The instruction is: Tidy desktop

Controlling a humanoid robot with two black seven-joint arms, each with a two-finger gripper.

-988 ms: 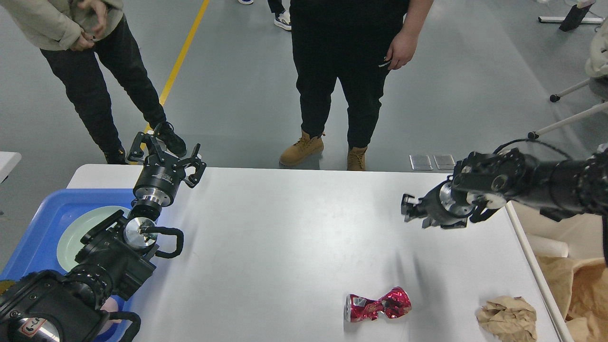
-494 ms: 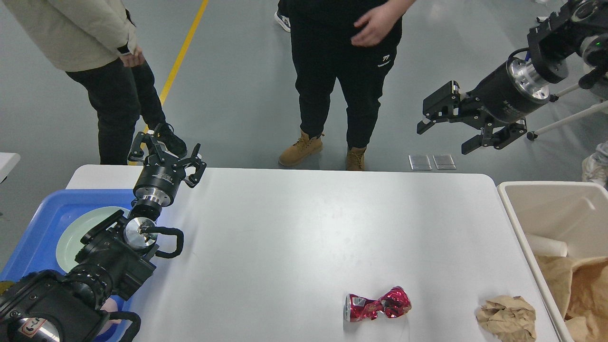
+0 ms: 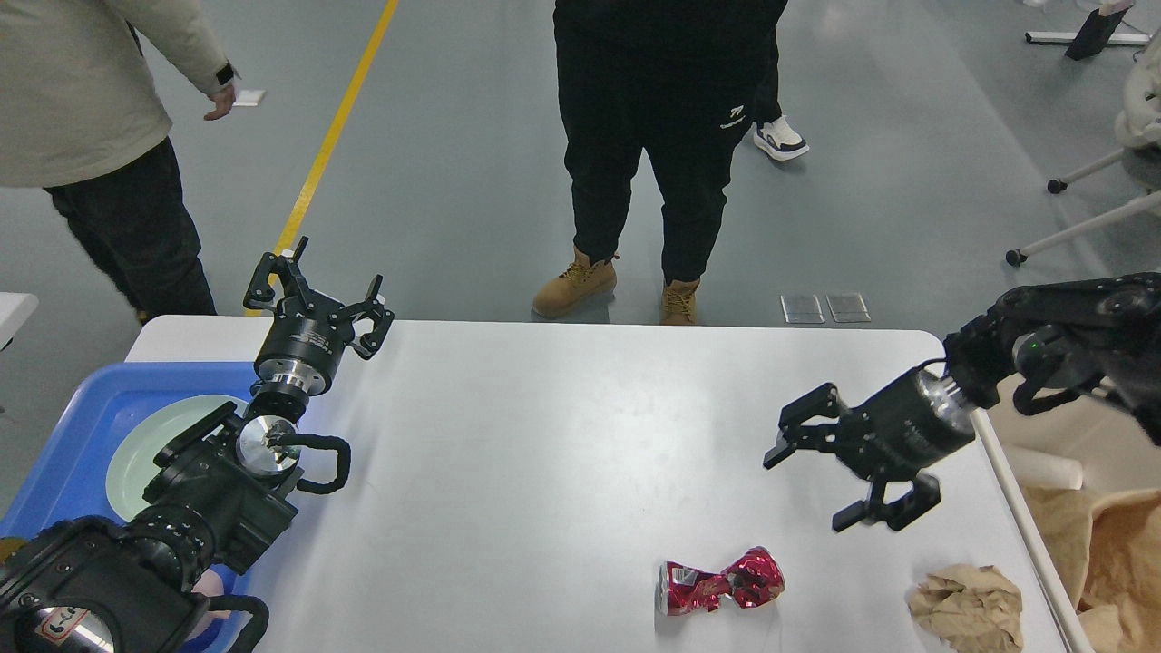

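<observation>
Across the lower part of the head view stretches the large white rectangular desktop with rounded corners and a smooth matte surface. Near its front edge lies a crushed red metal drink can, and to the right of it, apart from it, a crumpled wad of brown paper. The black two-finger right gripper hangs above the tabletop, up and to the right of the can, its fingers spread wide with nothing between them and touching neither the can nor the paper. The black two-finger left gripper stands over the far left corner of the table, pointing away, its fingers likewise parted and empty. Below it, on the left end of the table, sits a blue plastic tray holding a pale green round plate. Off the right edge is a beige rectangular bin with more brown paper inside. Two people stand on the grey floor beyond the table, one in black trousers and tan boots, one in a beige jacket.
</observation>
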